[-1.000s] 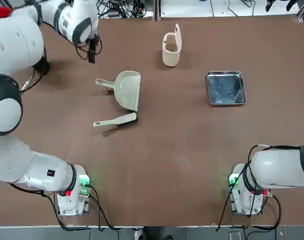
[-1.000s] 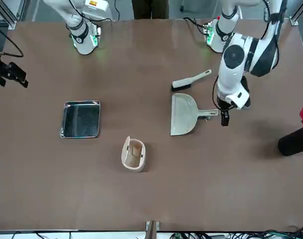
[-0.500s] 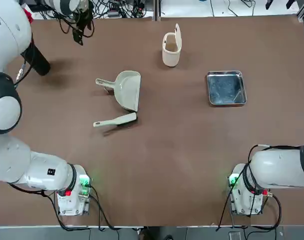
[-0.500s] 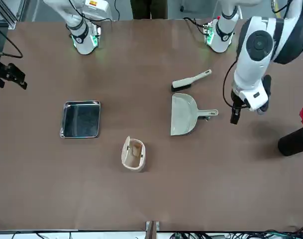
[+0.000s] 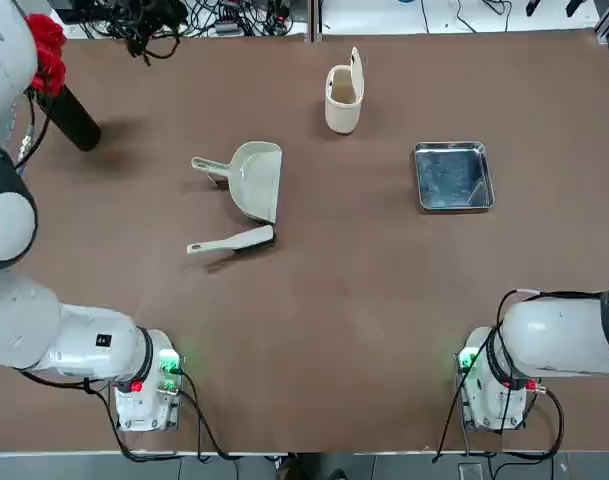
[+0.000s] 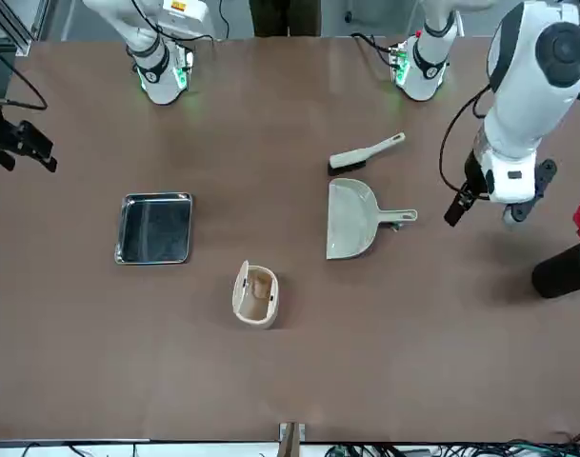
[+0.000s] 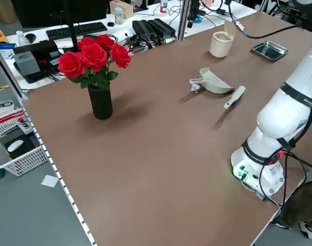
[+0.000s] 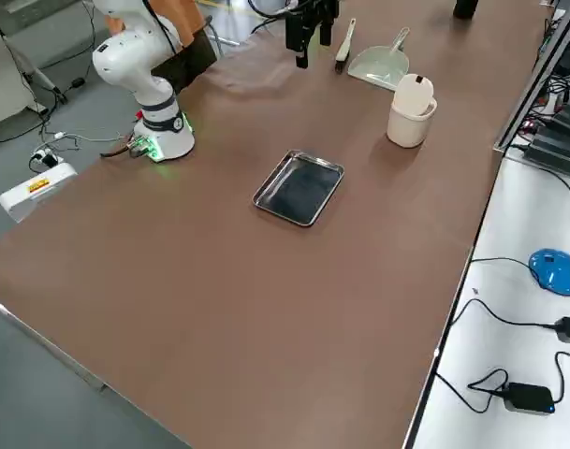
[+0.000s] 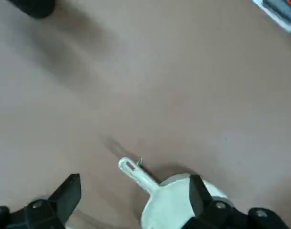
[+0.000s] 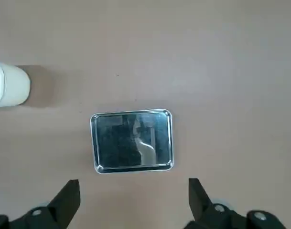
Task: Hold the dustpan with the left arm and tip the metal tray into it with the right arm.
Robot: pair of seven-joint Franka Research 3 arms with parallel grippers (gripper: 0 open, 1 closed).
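From where I stand, the cream dustpan (image 5: 256, 181) lies on the brown tabletop (image 5: 364, 330), its looped handle pointing to the robot's left and the wide mouth of its scoop facing the right. The left arm (image 6: 542, 86) has its hand (image 9: 134, 179) up in the air off the handle side of the dustpan, fingers spread wide with nothing between them. The right arm (image 5: 559, 337) has its hand (image 10: 134, 182) raised too, well off to the right of the dustpan, and that one is also released and empty. The shiny metal tray (image 5: 453, 177) sits flat, well apart from the dustpan on its right. Just beside the dustpan, on the side nearer the robot's bases, is the hand brush (image 5: 232, 243) with dark bristles. Farther from the bases than the dustpan, and to its right, stands the little bin (image 5: 343, 100), lid up; a black vase (image 7: 100, 102) of red roses (image 7: 94, 57) stands beyond the dustpan to its left
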